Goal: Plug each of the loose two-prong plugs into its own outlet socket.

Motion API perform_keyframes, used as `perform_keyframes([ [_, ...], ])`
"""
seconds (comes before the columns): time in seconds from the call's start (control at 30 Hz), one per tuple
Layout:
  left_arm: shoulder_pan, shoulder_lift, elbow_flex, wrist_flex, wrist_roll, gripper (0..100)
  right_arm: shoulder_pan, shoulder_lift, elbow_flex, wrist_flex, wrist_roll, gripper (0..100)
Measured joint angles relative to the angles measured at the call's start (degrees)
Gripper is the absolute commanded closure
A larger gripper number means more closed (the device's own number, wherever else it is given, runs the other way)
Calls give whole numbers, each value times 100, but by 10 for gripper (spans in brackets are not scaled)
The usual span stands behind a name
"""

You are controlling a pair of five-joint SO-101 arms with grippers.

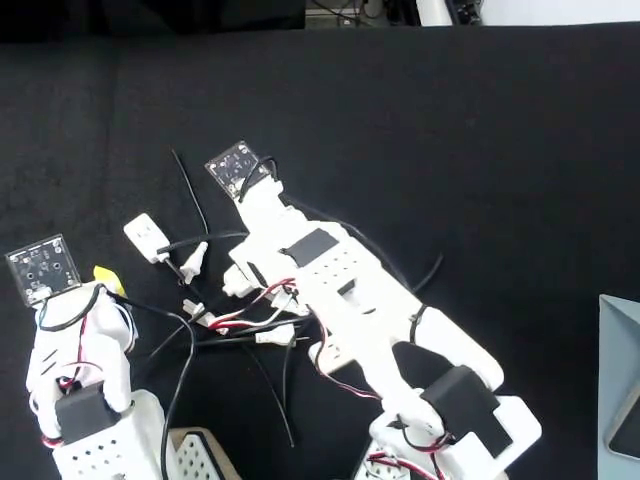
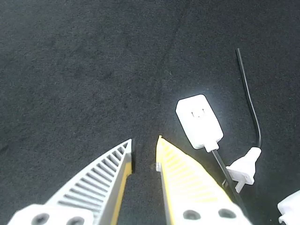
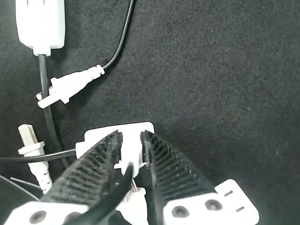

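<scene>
Nearest the arms' bases, the left gripper [image 2: 144,140] hangs over the black cloth [image 2: 70,70], its grey and yellow fingers a narrow gap apart with nothing between them. Beside it, the right gripper [image 3: 131,133] is clamped on a white plug [image 3: 131,152], which sits against a white outlet block [image 3: 91,139]. Beyond both grippers a loose plug [image 3: 70,86] lies on the cloth. Farthest off rests a white outlet socket [image 2: 199,121] on a black cord.
</scene>
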Motion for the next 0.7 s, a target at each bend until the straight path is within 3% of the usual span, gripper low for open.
perform_keyframes([
  [0.7,0,0,0,9,0,905,123,651,-70,202,237,987],
])
